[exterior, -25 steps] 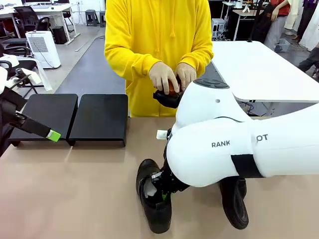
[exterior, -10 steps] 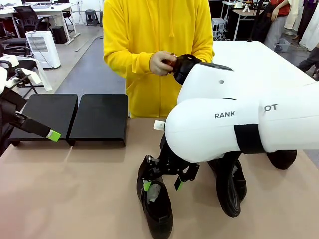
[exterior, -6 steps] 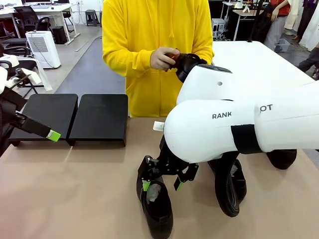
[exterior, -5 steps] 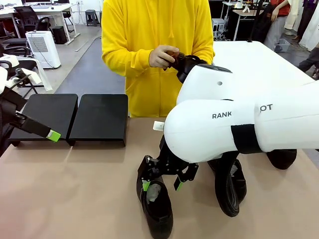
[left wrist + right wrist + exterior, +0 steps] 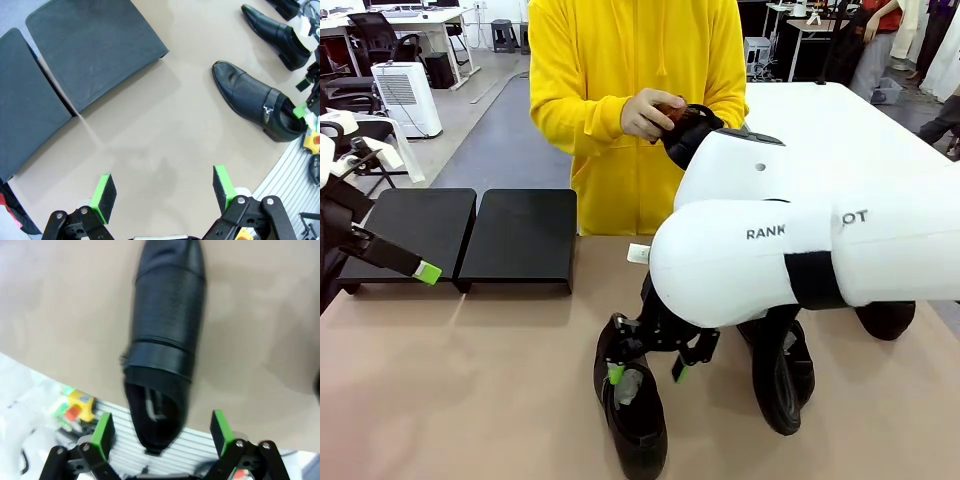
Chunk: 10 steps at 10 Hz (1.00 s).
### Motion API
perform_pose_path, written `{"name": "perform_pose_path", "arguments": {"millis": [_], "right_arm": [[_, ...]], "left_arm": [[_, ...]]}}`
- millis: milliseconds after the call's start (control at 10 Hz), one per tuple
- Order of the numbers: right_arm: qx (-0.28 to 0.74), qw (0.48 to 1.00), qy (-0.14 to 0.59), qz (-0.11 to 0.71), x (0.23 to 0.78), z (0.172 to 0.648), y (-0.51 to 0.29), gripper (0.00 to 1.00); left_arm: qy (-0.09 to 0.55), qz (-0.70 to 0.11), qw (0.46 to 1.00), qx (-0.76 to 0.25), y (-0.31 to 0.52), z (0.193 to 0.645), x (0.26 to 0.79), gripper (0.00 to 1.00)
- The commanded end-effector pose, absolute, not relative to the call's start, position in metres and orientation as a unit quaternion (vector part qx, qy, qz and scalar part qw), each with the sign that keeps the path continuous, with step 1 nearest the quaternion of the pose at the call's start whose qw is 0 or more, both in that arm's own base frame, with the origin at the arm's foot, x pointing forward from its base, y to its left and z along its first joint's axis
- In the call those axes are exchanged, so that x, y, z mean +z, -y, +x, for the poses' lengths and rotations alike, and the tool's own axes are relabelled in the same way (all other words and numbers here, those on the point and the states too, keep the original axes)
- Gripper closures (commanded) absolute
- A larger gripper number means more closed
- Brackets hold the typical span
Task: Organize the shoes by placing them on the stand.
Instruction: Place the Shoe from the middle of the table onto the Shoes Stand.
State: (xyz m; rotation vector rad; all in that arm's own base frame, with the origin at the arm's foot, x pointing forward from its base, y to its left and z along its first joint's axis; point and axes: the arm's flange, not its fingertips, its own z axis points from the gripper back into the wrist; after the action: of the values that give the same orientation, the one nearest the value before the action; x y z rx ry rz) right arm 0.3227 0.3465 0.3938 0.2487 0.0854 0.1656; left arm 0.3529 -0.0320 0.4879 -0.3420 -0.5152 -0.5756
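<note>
My right pincer (image 5: 646,373), jaws apart, hovers over the shoe (image 5: 638,430) at lower centre; the stand (image 5: 520,235) sits at middle left. Releasing step, I judge: I have let the shoe go and next I move clear of it.

Our right arm (image 5: 800,260) reaches across the middle, and our right gripper (image 5: 647,372) points down, fingers wide apart. Our left gripper (image 5: 162,192) hangs at the left side, fingers also wide apart.

Glossy black shoe (image 5: 165,335), matte black stand (image 5: 520,235), tan table (image 5: 470,390), yellow hoodie (image 5: 620,70), my pads (image 5: 103,197) green.
</note>
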Motion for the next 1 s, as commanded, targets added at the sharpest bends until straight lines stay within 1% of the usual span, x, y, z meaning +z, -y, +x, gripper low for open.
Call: {"name": "perform_pose_path", "arguments": {"millis": [0,100,300,400,600,700,800,900], "right_arm": [[0.067,0.997,-0.001,0.041,0.425,0.313,-0.269,0.00],[0.065,0.996,0.016,0.054,0.435,0.310,-0.222,0.00],[0.023,0.995,0.049,0.079,0.446,0.301,-0.140,0.00],[-0.013,0.994,0.060,0.089,0.452,0.298,-0.104,0.00],[-0.099,0.985,0.077,0.116,0.457,0.292,-0.035,0.00],[-0.130,0.981,0.071,0.124,0.451,0.291,-0.014,0.00],[-0.230,0.958,0.065,0.160,0.448,0.293,-0.004,0.00],[-0.113,0.983,0.076,0.124,0.488,0.318,-0.030,0.00]], "left_arm": [[0.251,-0.174,0.909,-0.283,0.030,0.353,0.488,0.00],[0.251,-0.174,0.909,-0.283,0.030,0.353,0.488,0.00],[0.250,-0.166,0.912,-0.279,0.032,0.353,0.488,0.00],[0.255,-0.183,0.908,-0.279,0.050,0.339,0.496,0.00],[0.292,-0.177,0.908,-0.242,0.101,0.300,0.526,0.00],[0.255,-0.178,0.929,-0.201,0.123,0.291,0.531,0.00],[0.232,-0.176,0.944,-0.158,0.143,0.280,0.534,0.00],[0.238,-0.167,0.947,-0.136,0.144,0.274,0.534,0.00]]}}
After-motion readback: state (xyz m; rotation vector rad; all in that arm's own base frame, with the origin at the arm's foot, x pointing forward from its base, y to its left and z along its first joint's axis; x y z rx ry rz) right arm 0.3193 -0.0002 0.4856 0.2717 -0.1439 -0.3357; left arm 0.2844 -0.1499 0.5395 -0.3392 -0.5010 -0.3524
